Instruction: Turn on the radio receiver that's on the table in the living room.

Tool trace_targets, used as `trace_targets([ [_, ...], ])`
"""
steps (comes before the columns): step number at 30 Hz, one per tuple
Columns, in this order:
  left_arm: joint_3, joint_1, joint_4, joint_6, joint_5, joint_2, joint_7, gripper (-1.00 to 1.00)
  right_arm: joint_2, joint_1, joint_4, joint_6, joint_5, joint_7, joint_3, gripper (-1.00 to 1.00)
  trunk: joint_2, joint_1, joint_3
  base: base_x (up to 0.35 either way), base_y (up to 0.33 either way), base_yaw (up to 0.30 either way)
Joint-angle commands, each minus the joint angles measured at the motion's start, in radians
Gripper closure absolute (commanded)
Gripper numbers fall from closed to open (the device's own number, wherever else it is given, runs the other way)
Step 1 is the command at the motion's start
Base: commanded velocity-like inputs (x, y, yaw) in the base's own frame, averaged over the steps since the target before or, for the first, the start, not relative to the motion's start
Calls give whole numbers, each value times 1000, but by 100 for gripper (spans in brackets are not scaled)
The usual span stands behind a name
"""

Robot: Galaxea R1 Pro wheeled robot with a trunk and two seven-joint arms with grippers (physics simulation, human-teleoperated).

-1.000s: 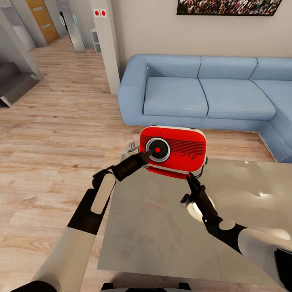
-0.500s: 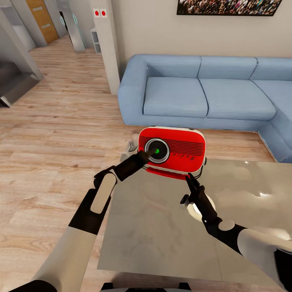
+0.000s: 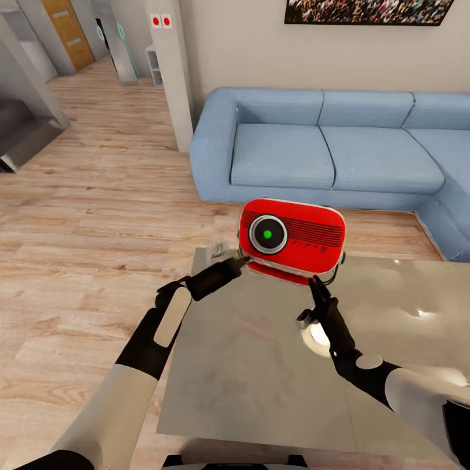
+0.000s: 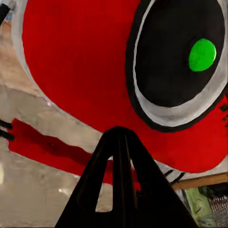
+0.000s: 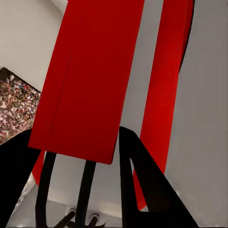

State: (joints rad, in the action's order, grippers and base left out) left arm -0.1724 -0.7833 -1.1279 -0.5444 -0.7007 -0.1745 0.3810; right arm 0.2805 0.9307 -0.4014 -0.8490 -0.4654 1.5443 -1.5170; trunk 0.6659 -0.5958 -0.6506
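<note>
The radio receiver (image 3: 292,239) is a small red box with rounded corners and pale trim, held up by its handle in the right gripper, above the far edge of the bench (image 3: 261,365). It leans a little, its top edge sloping down toward the right side. Its face carries a round grey-rimmed dial with a dark disc and a bright green centre (plain in the left wrist view too (image 4: 118,71)), beside a ribbed grille. The red strip beneath the body is its carrying handle.
</note>
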Motion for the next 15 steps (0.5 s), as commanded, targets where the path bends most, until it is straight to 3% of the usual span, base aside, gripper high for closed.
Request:
trace_targets([
  [1,0,0,18,0,11,0,0,100,0,0,0,4,37,-7,0,100,0,0,0,0,0,0],
  [4,1,1,79,2,28,44,-7,100,0,0,1,33,122,-13,0,100,0,0,0,0,0,0],
  [6,1,2,115,5,32,82,-18,100,0,0,1,74,157,-15,0,100,0,0,0,0,0,0],
  [11,-1,13,178,5,33,211,-57,100,0,0,1,147,229,-20,-1,100,0,0,0,0,0,0],
  [15,-2,20,254,-2,34,285,-83,100,0,0,1,246,335,-105,-1,100,0,0,0,0,0,0],
])
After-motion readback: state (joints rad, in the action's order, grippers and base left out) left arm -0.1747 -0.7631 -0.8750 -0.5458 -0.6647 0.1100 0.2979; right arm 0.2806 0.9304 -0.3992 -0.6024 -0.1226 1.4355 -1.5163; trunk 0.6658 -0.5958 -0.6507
